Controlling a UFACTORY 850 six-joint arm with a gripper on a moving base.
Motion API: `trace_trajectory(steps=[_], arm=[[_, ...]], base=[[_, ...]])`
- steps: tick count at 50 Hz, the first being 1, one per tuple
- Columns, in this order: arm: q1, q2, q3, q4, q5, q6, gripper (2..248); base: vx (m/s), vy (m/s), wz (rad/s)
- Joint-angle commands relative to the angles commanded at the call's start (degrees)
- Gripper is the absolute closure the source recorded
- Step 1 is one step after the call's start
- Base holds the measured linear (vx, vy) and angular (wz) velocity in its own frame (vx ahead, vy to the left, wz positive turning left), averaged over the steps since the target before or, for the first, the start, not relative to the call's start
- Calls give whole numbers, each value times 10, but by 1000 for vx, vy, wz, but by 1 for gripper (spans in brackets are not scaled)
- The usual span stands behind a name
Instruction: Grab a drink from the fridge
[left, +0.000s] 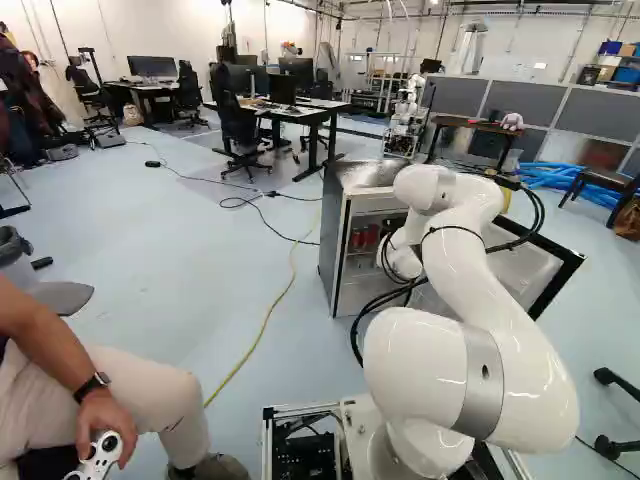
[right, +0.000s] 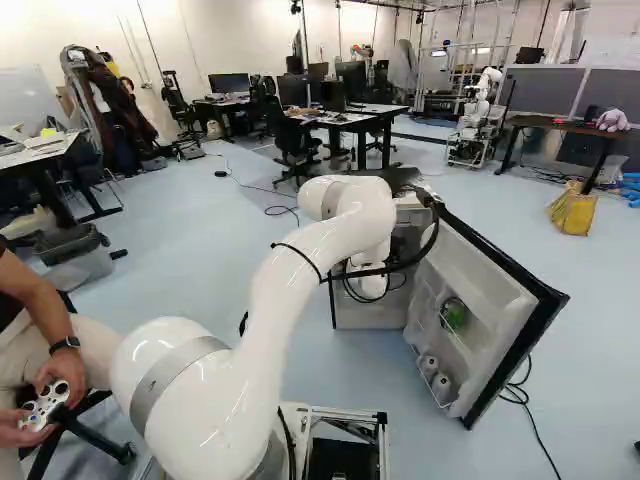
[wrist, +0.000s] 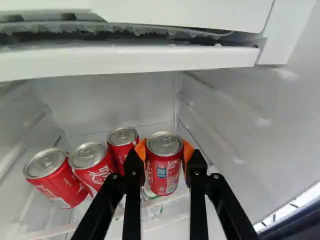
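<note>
In the wrist view my gripper (wrist: 165, 150) is shut on a red drink can (wrist: 164, 172), its orange pads pressing the can's upper part from two sides. The can stands roughly upright inside the fridge (wrist: 115, 95). Beside the gripper are other red cans, one (wrist: 123, 150) close to a finger, another (wrist: 92, 165) and a tilted one (wrist: 57, 180) farther off. In the left base view the fridge (left: 335, 245) stands open with red cans (left: 365, 238) inside. My arm reaches into it; the wrist hides the gripper in both base views.
The fridge door (right: 480, 300) is swung wide, with items on its racks. A white ledge (wrist: 130, 60) overhangs the cans. A yellow cable (left: 265, 325) crosses the floor. A person's leg (left: 150, 385) is close at the left. Another robot (right: 478, 120) stands far back.
</note>
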Motion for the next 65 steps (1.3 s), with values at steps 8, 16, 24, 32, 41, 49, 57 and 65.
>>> trace_trajectory(steps=[8,16,24,32,41,49,57,65], arm=[[-3,14,25,0,0,0,159],[-5,28,51,0,0,0,159],[-7,43,78,0,0,0,159],[-9,59,106,0,0,0,159],[-11,78,140,0,0,0,159],[-12,94,170,0,0,0,159],[-13,109,199,0,0,0,159],[-15,125,228,0,0,0,159]], base=[[0,0,0],[0,0,0],[0,0,0],[0,0,0],[0,0,0],[0,0,0],[0,0,0],[0,0,0]])
